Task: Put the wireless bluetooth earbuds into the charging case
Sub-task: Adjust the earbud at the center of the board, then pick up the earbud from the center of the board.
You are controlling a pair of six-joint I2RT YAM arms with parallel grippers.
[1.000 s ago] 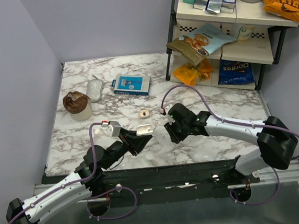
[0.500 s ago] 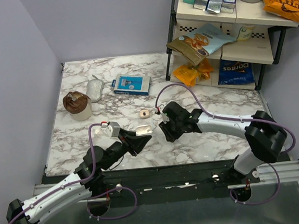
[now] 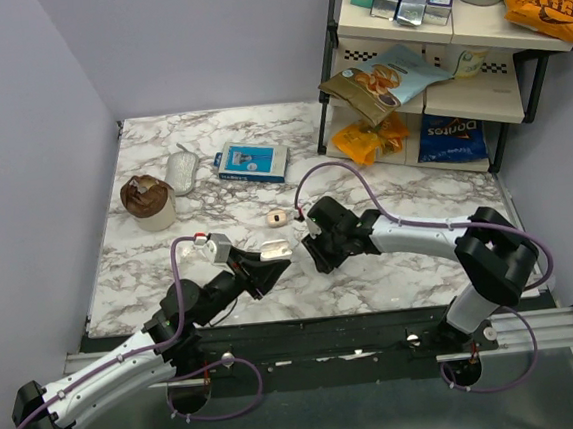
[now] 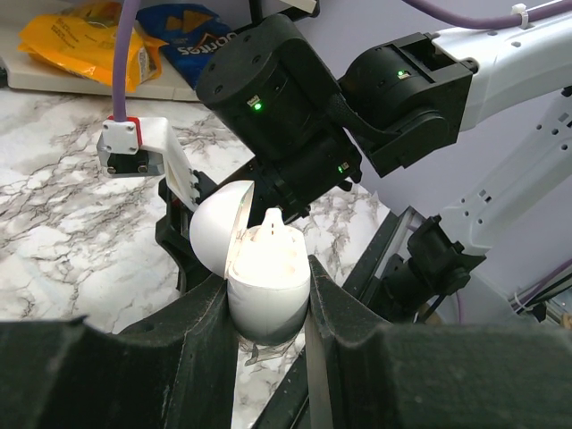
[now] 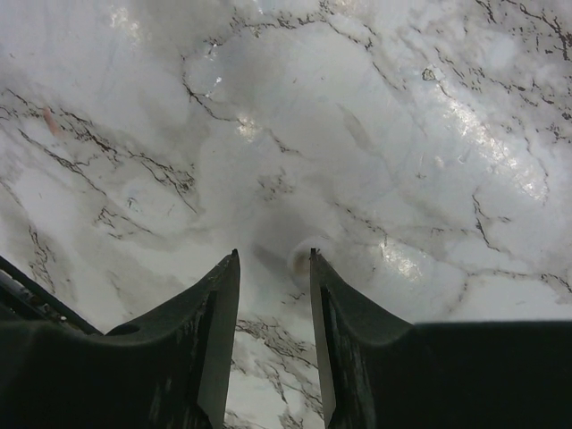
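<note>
Left arm comes in low from well to the near-left of the charging case (image 3: 276, 245), forearm stretched over the marble tabletop (image 3: 170, 260). The left claw (image 4: 266, 299) is clamped tight on the case body, one finger on each side. The lid (image 4: 214, 234) is swung open, on the back side, toward the shelf. One earbud (image 4: 271, 223) stands in the case's mouth, its narrow end poking up. Right arm now: elbow bent well to the case's right, forearm running across toward the case. The right claw (image 5: 273, 257) is tipped down at the tabletop just beside the case, close but apart from it. Its jaws stand part-way apart over bare marble. A small whitish piece (image 5: 299, 260) shows at one fingertip, too blurred to name, and whether it is gripped I cannot tell. Just behind the charging case lies a small round beige case (image 3: 277, 217), near both claws. Well behind and left of the charging case sit a blue box (image 3: 252, 162), a grey mouse-shaped thing (image 3: 180, 172) and a brown-topped cup (image 3: 147, 200). Far behind it to the right stands a shelf (image 3: 401, 26) of snack bags.
</note>
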